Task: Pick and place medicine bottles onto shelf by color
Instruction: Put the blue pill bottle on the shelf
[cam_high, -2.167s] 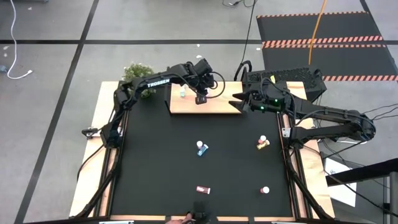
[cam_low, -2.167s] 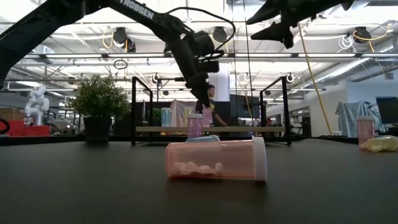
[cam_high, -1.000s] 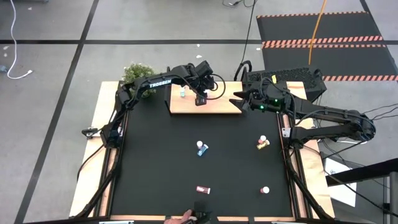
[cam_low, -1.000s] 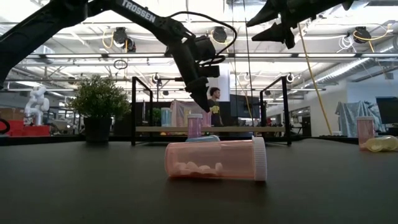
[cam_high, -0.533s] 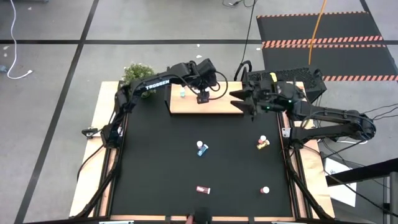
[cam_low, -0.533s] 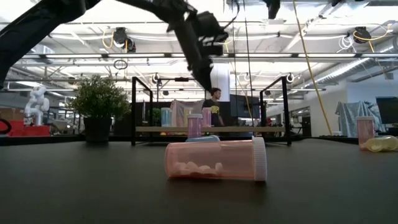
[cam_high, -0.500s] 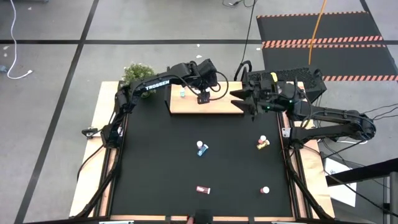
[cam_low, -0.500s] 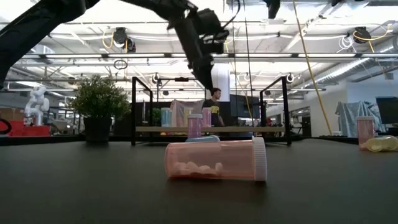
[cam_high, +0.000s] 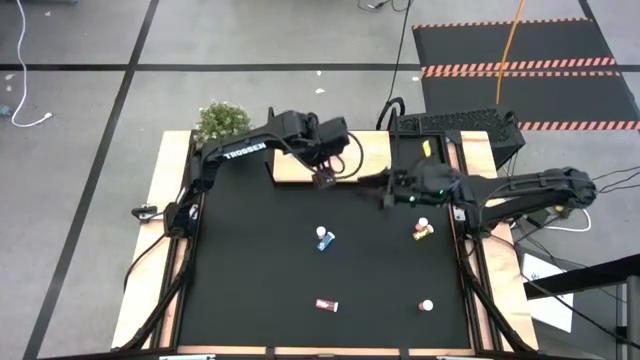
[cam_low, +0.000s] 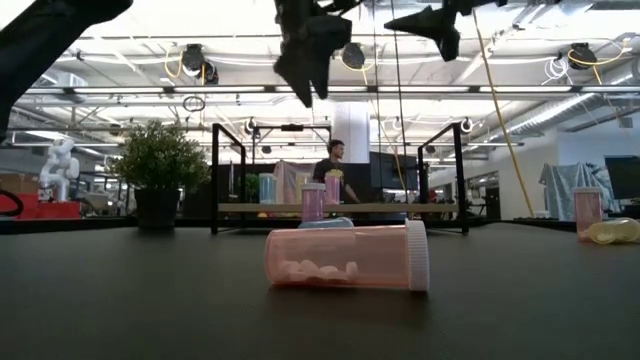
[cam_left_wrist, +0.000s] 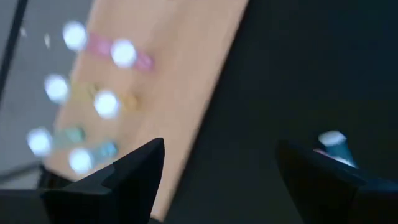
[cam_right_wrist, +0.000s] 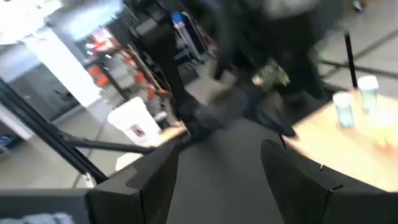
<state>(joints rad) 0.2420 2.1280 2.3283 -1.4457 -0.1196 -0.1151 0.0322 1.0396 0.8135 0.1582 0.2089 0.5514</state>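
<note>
Left claw (cam_high: 322, 180) open wide, nothing between its fingers (cam_left_wrist: 134, 171), hanging above the front edge of the shelf (cam_high: 360, 152) near its middle; the left wrist view looks down past the spread fingers at six blurred white-capped bottles standing on the wood in pairs: pink (cam_left_wrist: 124, 55), yellow-orange (cam_left_wrist: 107, 104), blue-green (cam_left_wrist: 81, 160). Right claw (cam_high: 381, 195) also open and empty, over the black bench (cam_high: 250, 260) just in front of the shelf's right part, close to the left claw but not touching it; in the right wrist view its fingers (cam_right_wrist: 155, 177) stand well apart, with a bottle (cam_right_wrist: 343, 106) on the shelf corner ahead. Both claws are high in the low view, left (cam_low: 305, 65) and right (cam_low: 440, 30), above the shelf uprights. Loose on the bench: a blue bottle (cam_high: 324, 239) at centre, a yellow-orange bottle (cam_high: 423, 229) to the right of it, a pink bottle (cam_high: 327, 305) lying on its side near the front, a white-capped bottle (cam_high: 427, 305) front right, colour unclear. Plant (cam_high: 222, 120) at the bench's back left corner. A person (cam_low: 332, 170) shows far behind the shelf in the low view.
</note>
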